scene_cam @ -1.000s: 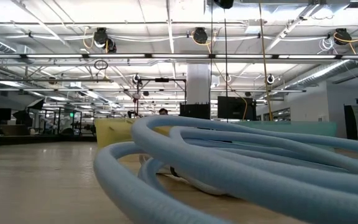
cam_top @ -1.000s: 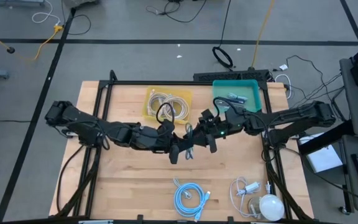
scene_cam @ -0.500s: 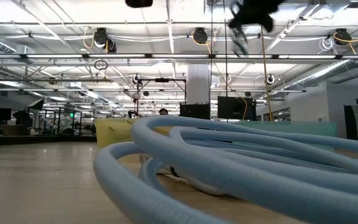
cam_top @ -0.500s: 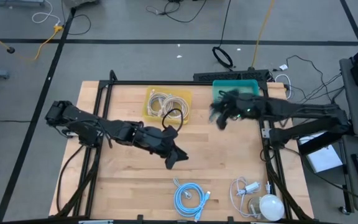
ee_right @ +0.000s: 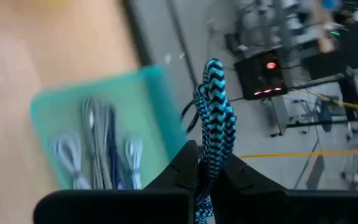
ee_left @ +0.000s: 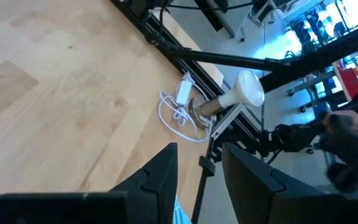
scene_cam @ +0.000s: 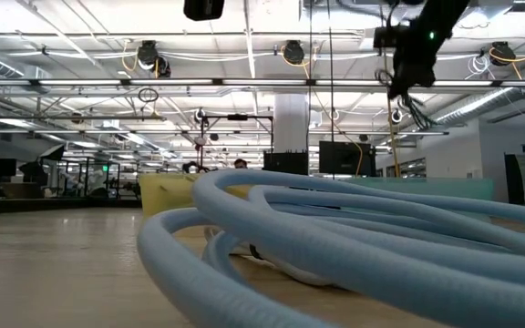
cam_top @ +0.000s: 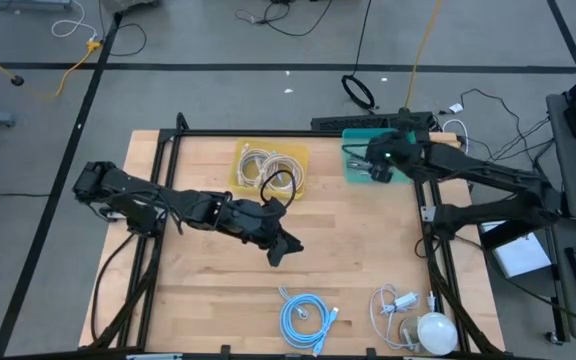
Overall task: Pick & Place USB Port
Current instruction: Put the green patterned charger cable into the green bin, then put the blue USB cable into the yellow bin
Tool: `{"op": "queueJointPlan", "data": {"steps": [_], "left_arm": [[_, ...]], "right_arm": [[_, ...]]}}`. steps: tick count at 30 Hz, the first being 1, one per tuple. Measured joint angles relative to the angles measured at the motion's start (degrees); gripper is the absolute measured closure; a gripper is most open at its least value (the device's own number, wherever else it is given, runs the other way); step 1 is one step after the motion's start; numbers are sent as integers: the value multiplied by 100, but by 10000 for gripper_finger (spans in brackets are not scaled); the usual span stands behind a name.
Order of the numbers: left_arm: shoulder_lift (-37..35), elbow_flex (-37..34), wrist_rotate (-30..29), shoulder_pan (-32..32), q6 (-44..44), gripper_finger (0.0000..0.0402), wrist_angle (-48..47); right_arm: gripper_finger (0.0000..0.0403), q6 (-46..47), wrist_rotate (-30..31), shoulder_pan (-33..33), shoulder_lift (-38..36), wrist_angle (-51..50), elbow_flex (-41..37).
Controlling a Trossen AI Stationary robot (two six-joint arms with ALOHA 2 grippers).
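The right gripper (ee_right: 209, 163) is hanging over the teal bin (cam_top: 355, 160), pinching a black-and-blue braided cable (ee_right: 215, 118) whose ends are cut off from view. The left gripper (ee_left: 199, 163) is hovering parted and empty above the wooden table (cam_top: 198, 280).

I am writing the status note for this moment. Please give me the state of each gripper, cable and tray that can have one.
Left gripper: open, empty, over the table middle.
Right gripper: shut on the braided cable, above the teal tray.
Braided cable: held, lifted.
Teal tray: holds cables.
Yellow tray: holds coiled cables.
Blue cable: coiled, lying on the table.
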Motion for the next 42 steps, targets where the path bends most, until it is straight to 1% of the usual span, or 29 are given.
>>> {"op": "queueJointPlan", "data": {"steps": [3,6,12,17,19,21,29,32,37,42], "left_arm": [[0,0,-2,16,-3,273,-2],[0,0,-3,-4,-45,273,2],[0,0,-164,-144,-189,273,3],[0,0,-173,-155,-234,273,7],[0,0,-189,-148,-239,273,11],[0,0,-192,-124,-239,273,21],[0,0,-199,-74,-232,273,24],[-2,0,-183,-76,-232,273,2],[-2,0,-170,-79,-227,273,-28],[-2,0,-170,-78,-192,273,-28]], "right_arm": [[395,-583,-355,-259,235,218,-421],[395,-935,-575,-410,442,420,-897],[395,-1503,-564,-537,605,799,-1677],[391,-1521,-553,-588,590,868,-1894],[372,-1396,-525,-586,590,967,-1894],[344,-1211,-415,-583,565,1121,-1894],[240,-1334,606,-577,209,1749,-1889],[210,-1317,761,-570,-20,1789,-1777],[174,-1320,800,-570,-304,1802,-1555],[164,-1398,791,-581,-350,1662,-1548]]}}
